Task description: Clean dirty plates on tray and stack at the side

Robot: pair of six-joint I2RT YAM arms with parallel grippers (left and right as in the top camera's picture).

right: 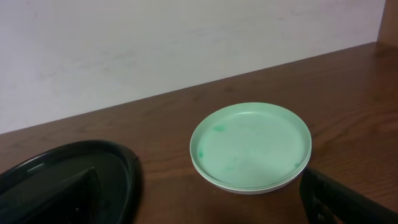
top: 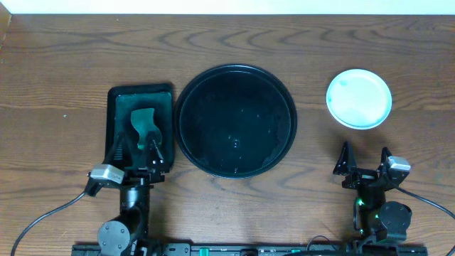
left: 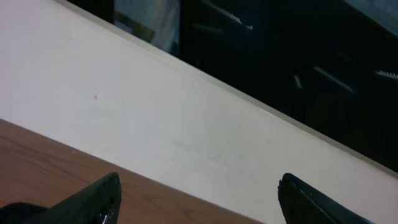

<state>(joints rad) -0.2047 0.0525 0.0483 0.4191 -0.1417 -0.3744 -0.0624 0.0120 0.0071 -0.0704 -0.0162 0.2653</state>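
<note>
A stack of plates point(top: 359, 98) stands on the wood tabletop at the right, a pale turquoise one on top with faint green specks. It also shows in the right wrist view point(right: 250, 145). The round black tray point(top: 235, 119) sits in the middle with no plates on it; its edge shows in the right wrist view point(right: 68, 177). My right gripper point(top: 365, 158) is open and empty, near the front edge, below the stack. My left gripper point(top: 139, 156) is open and empty over the near end of the green tray; its fingers point(left: 199, 199) point toward the back wall.
A rectangular dark green tray point(top: 140, 122) lies left of the black tray with a teal-green sponge or cloth point(top: 145, 126) on it. A pale wall runs along the table's back edge point(left: 155, 124).
</note>
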